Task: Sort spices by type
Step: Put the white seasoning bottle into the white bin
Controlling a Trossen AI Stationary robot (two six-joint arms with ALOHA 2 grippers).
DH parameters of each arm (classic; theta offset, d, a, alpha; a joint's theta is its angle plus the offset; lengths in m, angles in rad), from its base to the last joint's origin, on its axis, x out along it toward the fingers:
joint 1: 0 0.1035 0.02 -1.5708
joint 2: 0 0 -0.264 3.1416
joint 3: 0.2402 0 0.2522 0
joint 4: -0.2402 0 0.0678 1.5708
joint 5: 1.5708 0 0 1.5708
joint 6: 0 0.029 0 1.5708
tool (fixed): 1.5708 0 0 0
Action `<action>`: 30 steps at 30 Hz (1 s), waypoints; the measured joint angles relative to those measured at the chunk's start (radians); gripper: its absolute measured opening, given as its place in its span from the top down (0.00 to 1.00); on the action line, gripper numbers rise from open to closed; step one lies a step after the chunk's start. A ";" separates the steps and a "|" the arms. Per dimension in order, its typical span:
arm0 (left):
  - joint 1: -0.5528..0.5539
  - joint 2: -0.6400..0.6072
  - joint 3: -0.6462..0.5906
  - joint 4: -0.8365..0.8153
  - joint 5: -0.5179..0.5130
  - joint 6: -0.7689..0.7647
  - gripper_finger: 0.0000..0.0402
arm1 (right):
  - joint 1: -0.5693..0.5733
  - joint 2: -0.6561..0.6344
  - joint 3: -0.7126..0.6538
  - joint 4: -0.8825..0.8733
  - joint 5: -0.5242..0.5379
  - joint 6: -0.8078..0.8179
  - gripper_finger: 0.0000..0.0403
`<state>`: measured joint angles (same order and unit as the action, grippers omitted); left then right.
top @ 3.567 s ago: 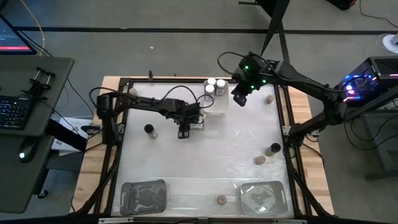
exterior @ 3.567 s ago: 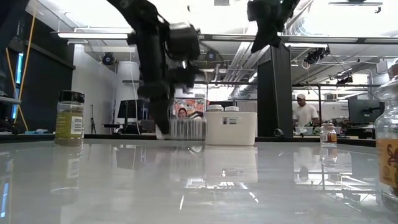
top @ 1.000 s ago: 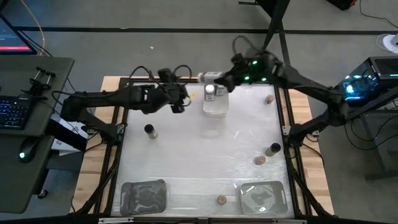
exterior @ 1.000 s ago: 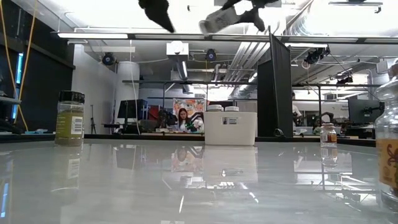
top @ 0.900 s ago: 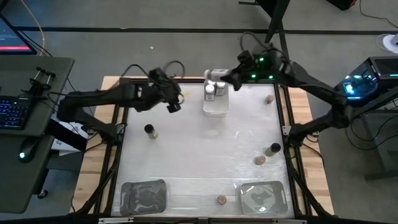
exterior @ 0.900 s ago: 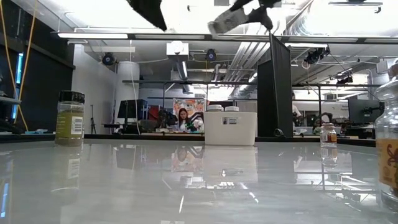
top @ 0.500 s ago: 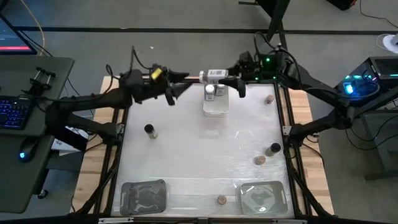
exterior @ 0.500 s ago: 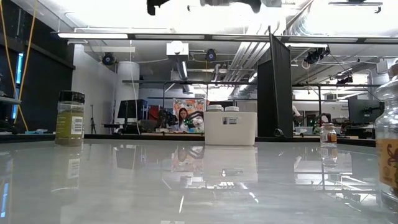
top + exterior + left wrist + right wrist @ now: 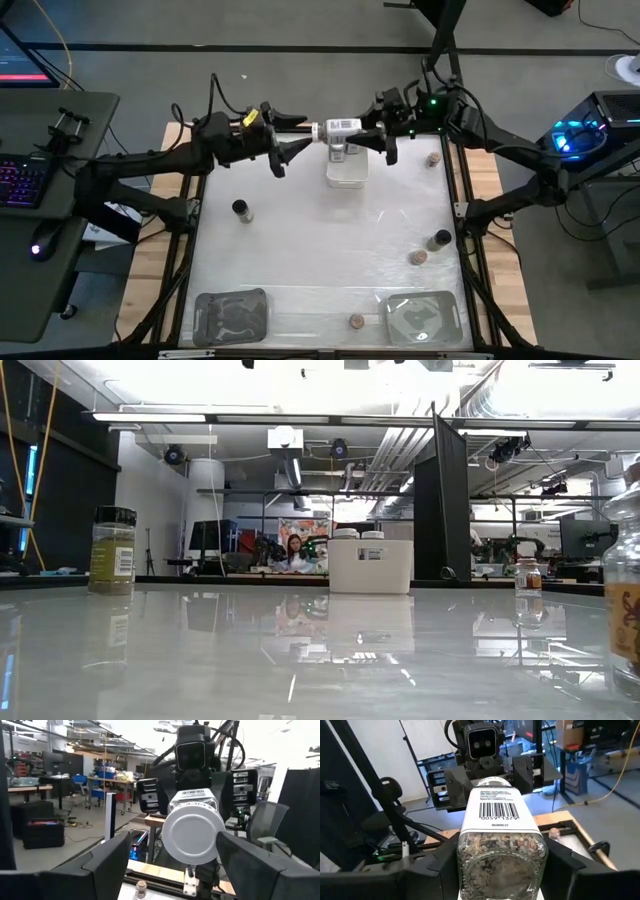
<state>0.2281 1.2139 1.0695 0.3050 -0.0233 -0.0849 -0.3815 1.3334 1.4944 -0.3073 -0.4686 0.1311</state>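
Observation:
A white-topped spice jar (image 9: pixel 340 127) lies level in the air above the white bin (image 9: pixel 347 172) at the table's far edge. My right gripper (image 9: pixel 381 139) is shut on it. The jar's white cap (image 9: pixel 192 835) faces my left gripper (image 9: pixel 292 141), which is open and points level toward the table's right. Its fingers (image 9: pixel 107 865) stand on either side of the cap, apart from it. Two more white-topped jars stand in the bin. My right gripper pinches the jar's glass body near its bottom end (image 9: pixel 470 855) between its two fingers (image 9: pixel 565 865). The fingers come level from the table's right and lie along the jar. The jar is lifted clear and level, barcode label up, cap toward the table's left.
Black-topped jars stand at the left (image 9: pixel 240 209) and right (image 9: pixel 441 239). Brown-topped jars sit at the right (image 9: pixel 419 257), far right (image 9: pixel 433 158) and near edge (image 9: pixel 355 321). Two clear trays (image 9: pixel 231 317) (image 9: pixel 422 316) lie at the near edge.
My left gripper has risen toward the far edge and swung from pointing down to level, facing the jar. My right gripper has risen, taken the jar and rolled it. The jar has tipped from slanted to level, cap toward my left gripper.

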 joint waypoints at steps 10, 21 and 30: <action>-0.014 0.009 0.037 -0.025 0.062 0.001 0.29 | 0.003 -0.001 0.001 -0.003 -0.012 -0.031 0.53; -0.015 -0.019 0.038 -0.127 0.104 0.097 0.29 | -0.007 -0.002 0.008 -0.083 0.049 -0.104 0.53; -0.021 0.008 0.039 -0.115 0.056 0.160 0.29 | 0.007 -0.004 0.014 -0.075 0.039 -0.106 0.53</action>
<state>0.2071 1.2214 1.1080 0.1900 0.0329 0.0748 -0.3749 1.3293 1.5089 -0.3821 -0.4297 0.0254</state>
